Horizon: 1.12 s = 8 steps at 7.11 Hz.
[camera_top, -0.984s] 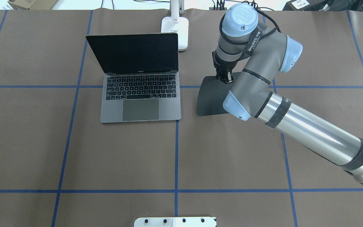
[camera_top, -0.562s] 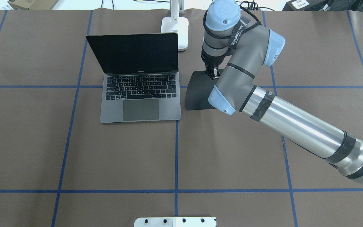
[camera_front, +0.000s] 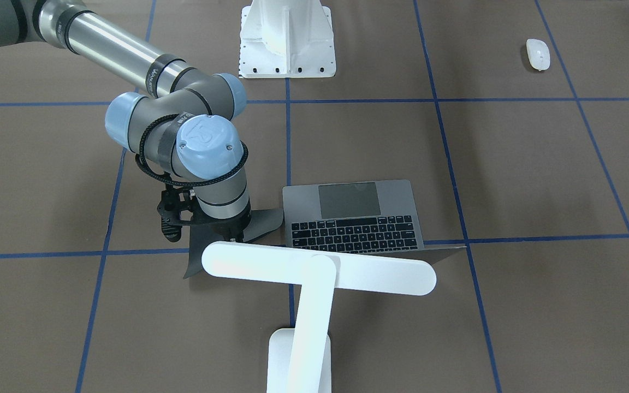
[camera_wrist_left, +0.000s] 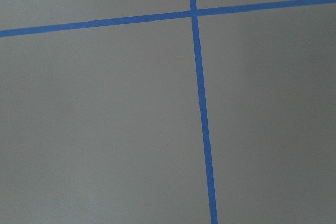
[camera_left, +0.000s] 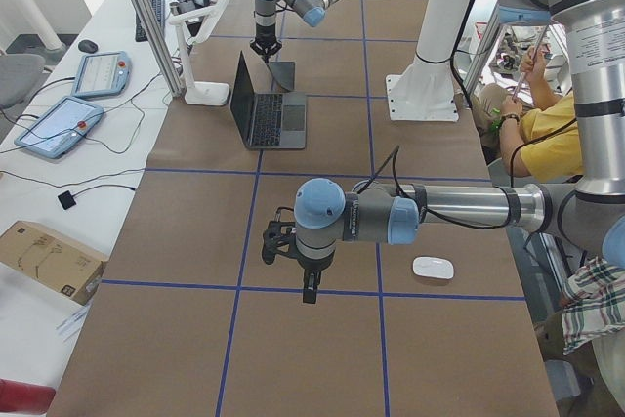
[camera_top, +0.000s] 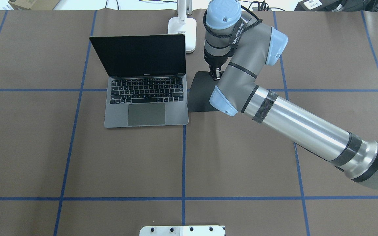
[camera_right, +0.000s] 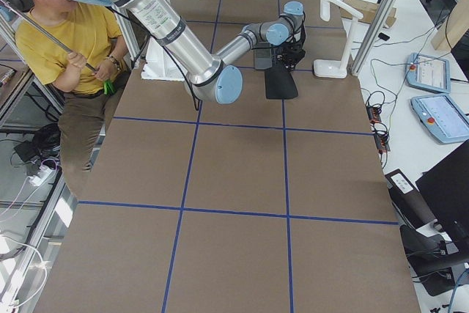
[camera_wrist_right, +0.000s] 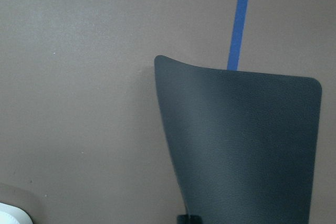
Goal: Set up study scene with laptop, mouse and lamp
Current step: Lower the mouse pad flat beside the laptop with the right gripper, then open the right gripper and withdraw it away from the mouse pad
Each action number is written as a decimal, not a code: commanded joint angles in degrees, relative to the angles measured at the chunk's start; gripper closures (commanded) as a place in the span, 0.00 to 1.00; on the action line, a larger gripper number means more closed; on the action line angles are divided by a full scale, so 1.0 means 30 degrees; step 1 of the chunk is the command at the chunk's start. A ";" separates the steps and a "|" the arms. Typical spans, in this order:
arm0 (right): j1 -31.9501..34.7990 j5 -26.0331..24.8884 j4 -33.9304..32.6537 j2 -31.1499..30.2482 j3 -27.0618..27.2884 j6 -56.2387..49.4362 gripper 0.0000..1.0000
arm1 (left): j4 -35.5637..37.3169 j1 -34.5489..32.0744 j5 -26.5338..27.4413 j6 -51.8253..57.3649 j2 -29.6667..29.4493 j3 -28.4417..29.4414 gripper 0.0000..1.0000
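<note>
Right tool (camera_top: 214,76) pinches black pad (camera_top: 199,95) — beside laptop (camera_top: 146,113); mouse (camera_front: 538,54) well apart.

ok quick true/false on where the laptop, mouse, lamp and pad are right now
1. The slim dark-grey metal laptop is open, its screen dark. True.
2. The small glossy white oval mouse sits on the flat black pad. False: it lies on the bare table, far from the pad.
3. The right end effector grips the pad's edge. True.
4. The white T-shaped desk lamp lies toppled on the keyboard. False: it stands upright behind the screen.
5. The left end effector holds the mouse. False: the mouse lies on the table, apart from it.
</note>
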 commanded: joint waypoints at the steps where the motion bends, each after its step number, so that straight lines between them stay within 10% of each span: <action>1: 0.0007 0.0110 0.0029 -0.0041 0.0289 -0.0647 0.00 | -0.0013 -0.0001 -0.0023 -0.0110 -0.0188 -0.0132 0.00; 8: 0.3365 0.2798 -0.0611 -0.7676 0.8135 -2.1127 0.00 | -0.0627 0.0029 -0.0547 -0.0140 -0.1479 -0.1597 0.00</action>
